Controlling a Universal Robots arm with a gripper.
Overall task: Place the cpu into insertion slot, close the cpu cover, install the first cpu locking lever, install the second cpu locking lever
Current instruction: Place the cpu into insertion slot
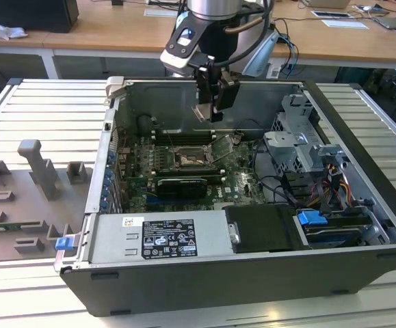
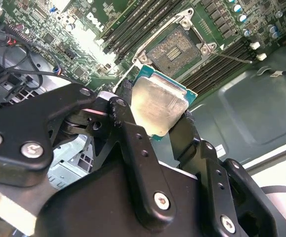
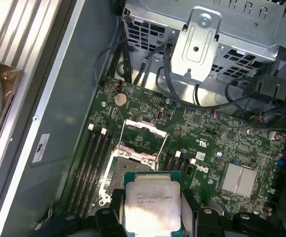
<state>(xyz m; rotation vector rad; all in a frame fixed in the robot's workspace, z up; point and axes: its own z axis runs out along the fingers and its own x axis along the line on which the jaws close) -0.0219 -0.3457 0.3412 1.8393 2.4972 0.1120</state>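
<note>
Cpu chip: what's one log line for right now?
gripper: shut on cpu | insertion slot: empty | cpu cover: open

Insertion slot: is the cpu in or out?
Out. The pincer holds the cpu in the air; the insertion slot lies bare.

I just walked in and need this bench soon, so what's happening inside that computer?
The robot arm's gripper is clamped on the cpu, holding it in the air inside the open computer case, above the motherboard. The insertion slot below it is empty, and the cpu cover stands lifted open. The chip is not seated yet, and the cover is not yet closed.
</note>
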